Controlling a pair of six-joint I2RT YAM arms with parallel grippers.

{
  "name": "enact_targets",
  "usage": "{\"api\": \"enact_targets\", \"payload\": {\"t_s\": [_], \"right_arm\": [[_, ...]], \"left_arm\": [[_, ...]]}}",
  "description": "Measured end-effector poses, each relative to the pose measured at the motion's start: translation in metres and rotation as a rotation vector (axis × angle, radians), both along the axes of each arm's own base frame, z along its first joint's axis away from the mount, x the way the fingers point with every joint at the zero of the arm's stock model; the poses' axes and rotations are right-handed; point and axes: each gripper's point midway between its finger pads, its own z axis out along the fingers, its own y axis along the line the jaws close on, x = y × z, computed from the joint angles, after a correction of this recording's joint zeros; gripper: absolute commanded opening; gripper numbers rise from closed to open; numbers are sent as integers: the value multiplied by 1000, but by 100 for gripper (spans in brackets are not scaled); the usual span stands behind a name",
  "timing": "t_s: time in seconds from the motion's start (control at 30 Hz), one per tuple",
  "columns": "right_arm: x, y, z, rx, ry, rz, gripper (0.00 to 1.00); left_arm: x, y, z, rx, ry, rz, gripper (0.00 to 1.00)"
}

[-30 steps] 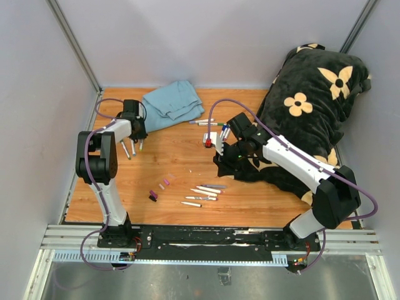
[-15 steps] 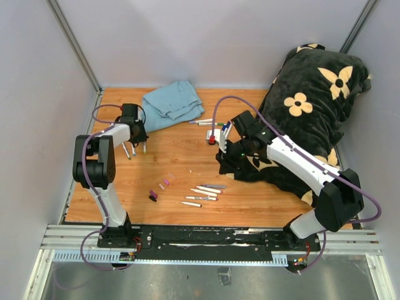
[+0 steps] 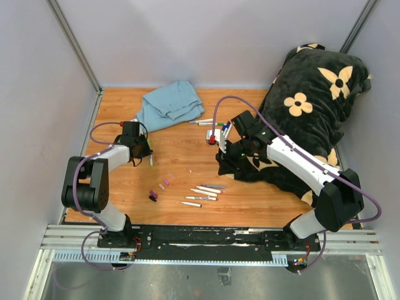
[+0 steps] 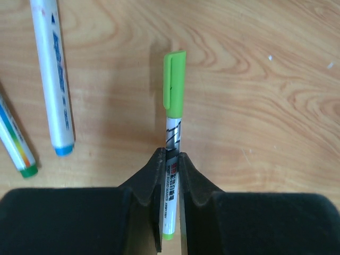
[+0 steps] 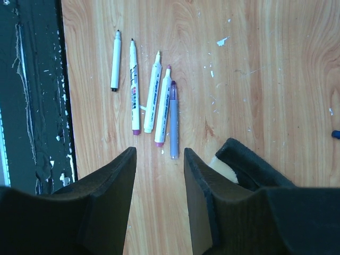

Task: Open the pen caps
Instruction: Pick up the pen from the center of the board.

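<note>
Marker barrel (image 4: 172,133) pinched in our left claw (image 4: 169,158), green cap (image 4: 175,79) jutting ahead, free for pulling, we reckon; our right claw (image 5: 159,154) hangs half-open, empty

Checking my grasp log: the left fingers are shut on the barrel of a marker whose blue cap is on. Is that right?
No: the cap is green, not blue, as the left wrist view shows. The left fingers are shut on the barrel of that marker, cap on.
</note>
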Motion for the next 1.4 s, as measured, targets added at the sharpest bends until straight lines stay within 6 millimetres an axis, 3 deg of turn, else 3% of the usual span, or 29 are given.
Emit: {"api": "enact_targets", "payload": {"t_s": [0.5,0.8,0.97,1.23,1.4], "right_arm": [[-10,5,1,50,35,21,44],[-12,12,10,109,36,25,45],[-15,12,8,131,40,-3,46],[-13,17,27,204,0,-32,48],[-13,20,28,218,16,-36,48]], "left_arm": [[-47,-55,57,-279,-385,-51,0],[-78,-87,78,-436,-543,-118,0],[-91,-109,101,-512,-633,-182,0],[-113,-136,140,-618,-762,-255,0],[-122,-151,155,-659,-806,-279,0]]}}
